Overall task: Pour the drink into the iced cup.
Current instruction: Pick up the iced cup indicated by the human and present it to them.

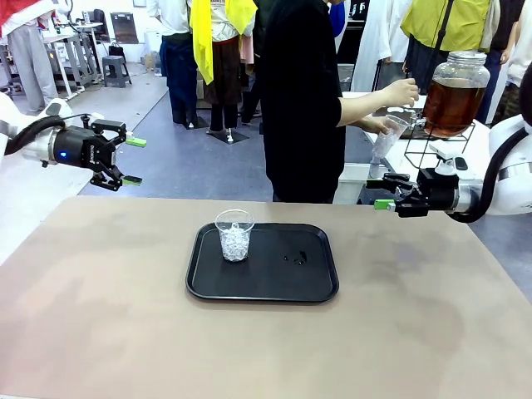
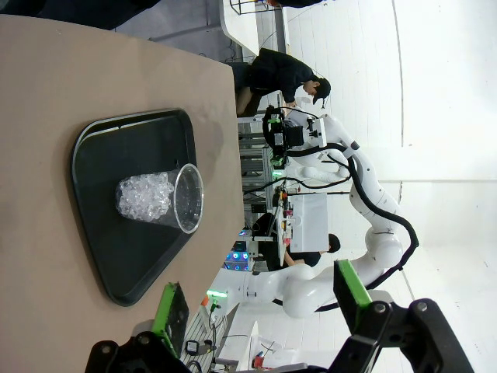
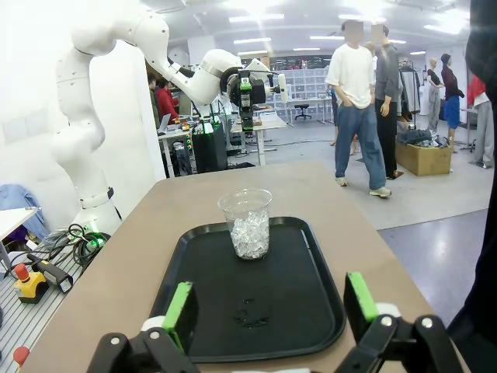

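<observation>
The iced cup [image 1: 235, 235], clear plastic with white ice cubes, stands upright at the left of a black tray [image 1: 274, 283] mid-table. It also stands in the left wrist view [image 2: 159, 198] and the right wrist view [image 3: 248, 221]. The amber drink [image 1: 453, 101] fills a large glass jar on a wire stand beyond the table's far right. A person holds a clear cup [image 1: 388, 137] at the jar's tap. My left gripper [image 1: 133, 160] hovers open above the table's far left edge, its pads [image 2: 167, 311] wide apart. Above the table's right part, my right gripper [image 1: 384, 191] is open and holds nothing, as its own view [image 3: 269, 303] also shows.
A few dark wet spots [image 1: 297, 258] lie on the tray right of the cup. The person [image 1: 299, 100] stands at the far edge, turned toward the jar's side table [image 1: 432, 158]. Other people stand farther back. Bare tabletop [image 1: 125, 316] surrounds the tray.
</observation>
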Available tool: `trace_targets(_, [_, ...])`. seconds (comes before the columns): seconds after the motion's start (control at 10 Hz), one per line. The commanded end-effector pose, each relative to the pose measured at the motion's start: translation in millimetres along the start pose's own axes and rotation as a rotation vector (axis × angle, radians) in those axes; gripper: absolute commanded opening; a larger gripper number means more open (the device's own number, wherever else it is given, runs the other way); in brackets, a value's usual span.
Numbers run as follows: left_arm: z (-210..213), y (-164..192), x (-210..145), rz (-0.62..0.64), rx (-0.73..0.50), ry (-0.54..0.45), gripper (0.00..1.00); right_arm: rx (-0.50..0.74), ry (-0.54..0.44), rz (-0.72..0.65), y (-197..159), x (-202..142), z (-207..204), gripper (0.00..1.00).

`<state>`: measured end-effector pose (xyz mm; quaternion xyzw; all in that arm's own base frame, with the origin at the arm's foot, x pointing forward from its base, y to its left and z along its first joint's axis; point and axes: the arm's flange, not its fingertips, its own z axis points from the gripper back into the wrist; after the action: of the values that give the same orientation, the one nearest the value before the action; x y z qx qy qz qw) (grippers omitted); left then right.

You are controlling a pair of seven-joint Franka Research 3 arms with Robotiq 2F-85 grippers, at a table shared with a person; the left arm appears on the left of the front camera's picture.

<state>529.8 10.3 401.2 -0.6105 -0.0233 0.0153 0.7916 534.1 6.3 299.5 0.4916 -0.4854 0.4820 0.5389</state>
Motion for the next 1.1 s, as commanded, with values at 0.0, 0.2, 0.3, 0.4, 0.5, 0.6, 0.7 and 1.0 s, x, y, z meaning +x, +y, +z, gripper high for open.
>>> trace_targets(0.0, [-0.2,-1.0,-1.5,0.000,0.002,-0.002,1.00,0.004,0.001,0.003,-1.2,3.4,-2.3,1.00])
trace_targets(0.2, [-0.2,-1.0,-1.5,0.000,0.002,-0.002,1.00,0.004,0.001,0.003,-1.2,3.4,-2.3,1.00])
trace_targets(0.3, [-0.2,-1.0,-1.5,0.000,0.002,-0.002,1.00,0.004,0.001,0.003,-1.2,3.4,-2.3,1.00])
trace_targets(0.4, [-0.2,-1.0,-1.5,0.000,0.002,-0.002,1.00,0.004,0.001,0.003,-1.2,3.4,-2.3,1.00])
trace_targets(0.5, [-0.2,-1.0,-1.5,0.000,0.002,-0.002,1.00,0.004,0.001,0.003,-1.2,3.4,-2.3,1.00])
trace_targets(0.6, [-0.2,-1.0,-1.5,0.000,0.002,-0.002,1.00,0.004,0.001,0.003,-1.2,3.4,-2.3,1.00])
trace_targets(0.7, [-0.2,-1.0,-1.5,0.000,0.002,-0.002,1.00,0.004,0.001,0.003,-1.2,3.4,-2.3,1.00])
trace_targets(1.0, [-0.2,-1.0,-1.5,0.000,0.002,-0.002,1.00,0.004,0.001,0.003,-1.2,3.4,-2.3,1.00])
